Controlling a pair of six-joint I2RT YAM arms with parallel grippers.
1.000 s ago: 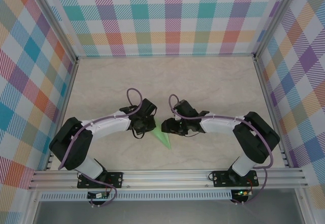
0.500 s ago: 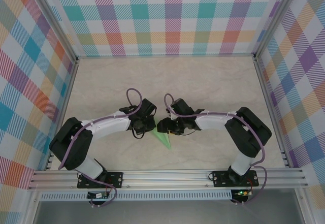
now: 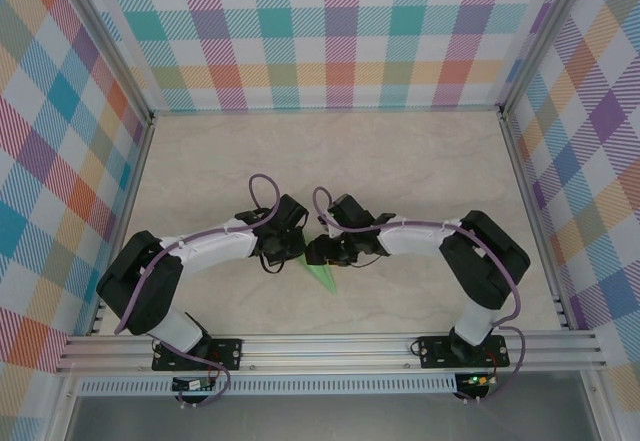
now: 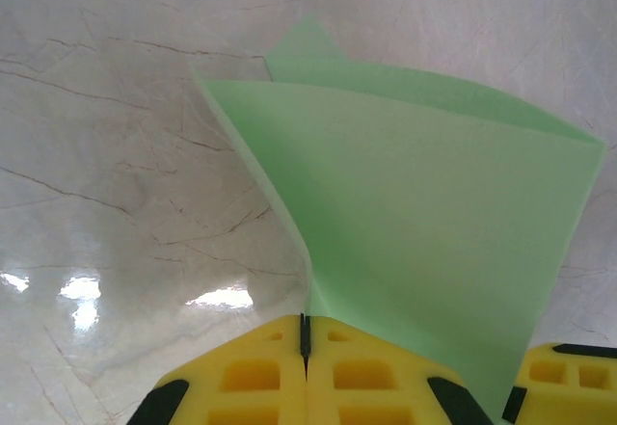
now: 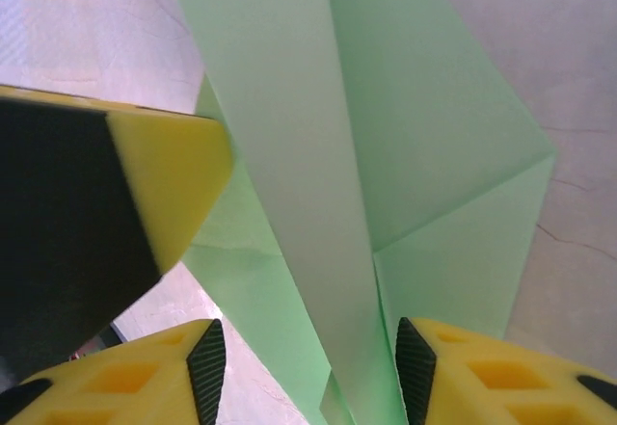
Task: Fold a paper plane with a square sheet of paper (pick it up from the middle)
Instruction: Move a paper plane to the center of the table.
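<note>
left end effector [image 4: 305,332] pinches creased green paper plane [image 4: 424,223]; right end effector [image 5: 304,336] parted astride.

Pale beige marble-look tabletop [image 3: 420,161], glossy w/ white light glare [image 4: 222,298], pastel plaid walls [image 3: 340,31] on 3 sides, alu. frame rails [image 3: 330,346] along near edge & corners

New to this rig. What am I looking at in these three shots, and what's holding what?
Two robot arms are bolted at a table's near edge. The wide shot looks down from above and behind them; the other two come from cameras on each wrist, so the yellow fingers are the arms' own. Over the marbled table is green paper, partly folded to a point. The left gripper is pinched shut on its crease; the right gripper straddles a folded strip, jaws apart.
</note>
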